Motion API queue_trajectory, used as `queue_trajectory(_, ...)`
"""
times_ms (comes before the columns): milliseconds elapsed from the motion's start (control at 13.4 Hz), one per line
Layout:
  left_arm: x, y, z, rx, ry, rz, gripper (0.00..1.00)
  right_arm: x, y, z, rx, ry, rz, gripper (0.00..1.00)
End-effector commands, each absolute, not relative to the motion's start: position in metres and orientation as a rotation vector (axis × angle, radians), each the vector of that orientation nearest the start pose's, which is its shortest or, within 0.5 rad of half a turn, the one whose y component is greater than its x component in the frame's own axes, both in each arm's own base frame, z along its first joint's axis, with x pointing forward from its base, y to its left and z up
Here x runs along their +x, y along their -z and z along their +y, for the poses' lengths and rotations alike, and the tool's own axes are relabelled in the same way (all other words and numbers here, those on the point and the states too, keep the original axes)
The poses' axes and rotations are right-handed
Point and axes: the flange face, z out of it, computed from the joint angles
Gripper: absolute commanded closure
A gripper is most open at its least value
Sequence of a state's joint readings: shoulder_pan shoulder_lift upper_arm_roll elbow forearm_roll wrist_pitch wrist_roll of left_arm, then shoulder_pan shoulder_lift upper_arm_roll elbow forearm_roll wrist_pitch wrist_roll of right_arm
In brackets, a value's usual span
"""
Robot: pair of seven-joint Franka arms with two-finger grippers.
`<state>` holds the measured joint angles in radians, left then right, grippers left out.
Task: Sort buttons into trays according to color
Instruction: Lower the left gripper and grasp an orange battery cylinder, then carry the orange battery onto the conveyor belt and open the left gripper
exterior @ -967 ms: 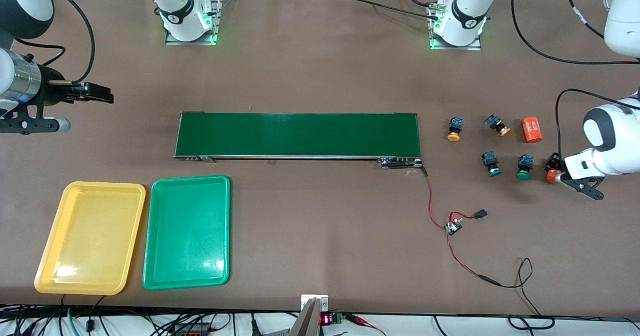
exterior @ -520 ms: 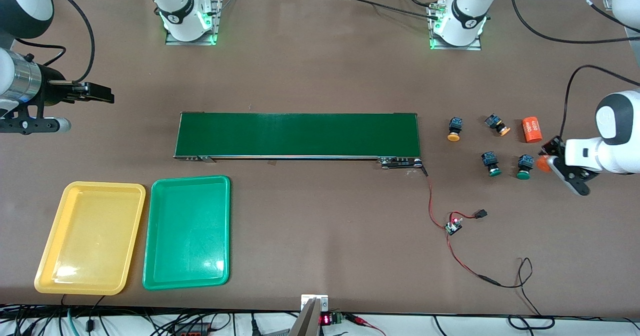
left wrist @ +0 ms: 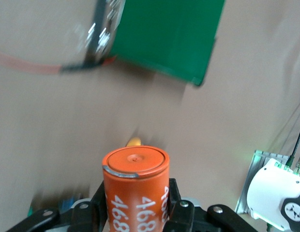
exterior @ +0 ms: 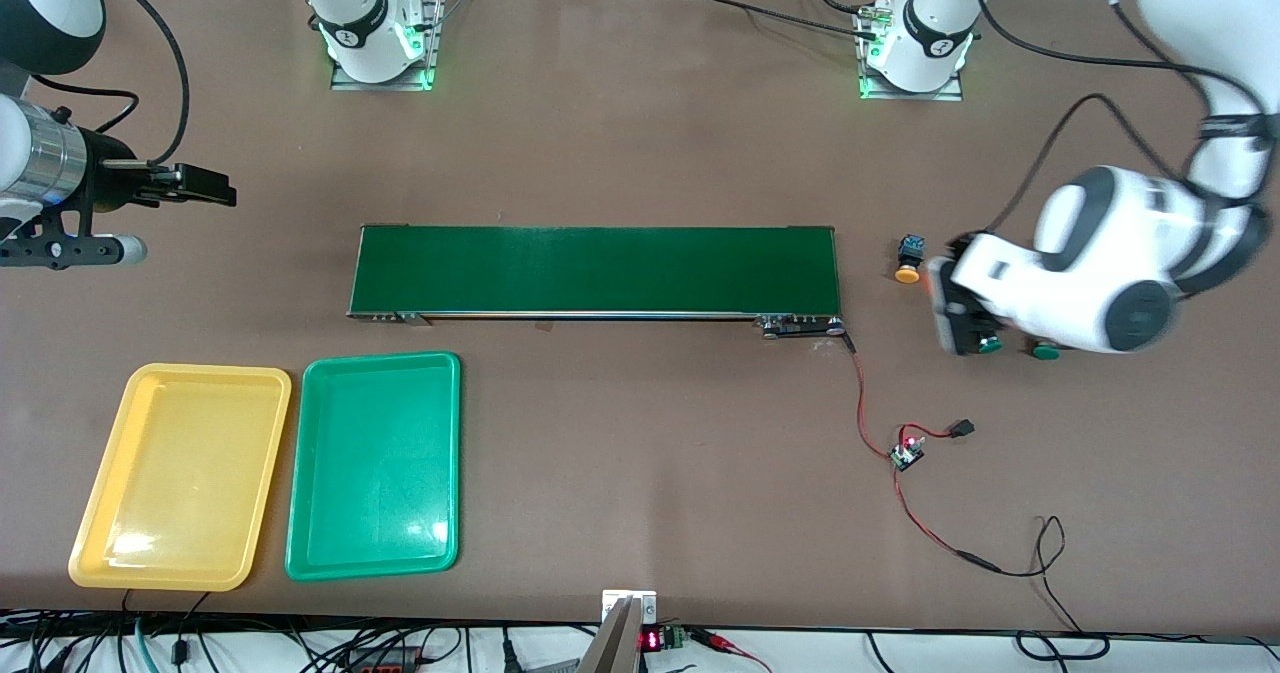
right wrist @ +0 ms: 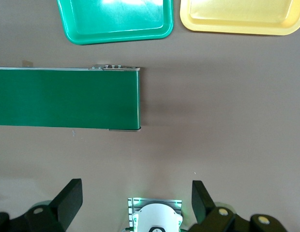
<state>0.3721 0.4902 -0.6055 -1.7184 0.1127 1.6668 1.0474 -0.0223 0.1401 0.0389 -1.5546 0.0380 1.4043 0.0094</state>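
Orange cylinder (left wrist: 135, 181) clamped in left gripper (left wrist: 135, 208) above the buttons (exterior: 908, 258) beside the conveyor belt (exterior: 595, 270), right gripper (right wrist: 135, 200) waiting with fingers spread wide, yellow tray (exterior: 180, 478) and green tray (exterior: 374, 465) nearer the camera

The brown tabletop (exterior: 640, 153) carries a green conveyor belt (exterior: 595, 270), a yellow tray (exterior: 180, 476) beside a green tray (exterior: 374, 464), an orange-capped button (exterior: 908, 258), and a red-wired circuit board (exterior: 908, 453).
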Motion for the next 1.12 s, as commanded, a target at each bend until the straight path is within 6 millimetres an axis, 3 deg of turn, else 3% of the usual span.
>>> queue_trajectory(0,0.582,-0.301,-0.153,-2.580,-0.518,2.266,0.86,0.572,-0.543,0.012,-3.048,-0.457,-0.025,0.00)
queue_trajectory(74,0.577,-0.301,-0.180,-2.518,-0.495,2.315,0.86,0.573,-0.542,0.013,-3.047,-0.462,-0.027,0.00)
queue_trajectory(223,0.563,-0.297,-0.216,-2.461,-0.501,2.343,0.86,0.573,-0.540,0.013,-3.047,-0.464,-0.029,0.00)
queue_trajectory(446,0.548,-0.275,-0.241,-2.439,-0.397,2.351,0.86,0.573,-0.540,0.013,-3.047,-0.464,-0.029,0.00)
queue_trajectory(669,0.534,-0.266,-0.273,-2.298,-0.397,2.365,0.86,0.575,-0.536,0.012,-3.045,-0.471,-0.029,0.00)
queue_trajectory(818,0.528,-0.263,-0.284,-2.263,-0.408,2.316,0.83,0.575,-0.536,0.012,-3.044,-0.471,-0.029,0.00)
queue_trajectory(967,0.524,-0.253,-0.288,-2.342,-0.441,2.230,0.69,0.575,-0.536,0.012,-3.044,-0.471,-0.029,0.00)
queue_trajectory(1041,0.524,-0.248,-0.288,-2.359,-0.452,2.197,0.19,0.575,-0.536,0.012,-3.044,-0.471,-0.029,0.00)
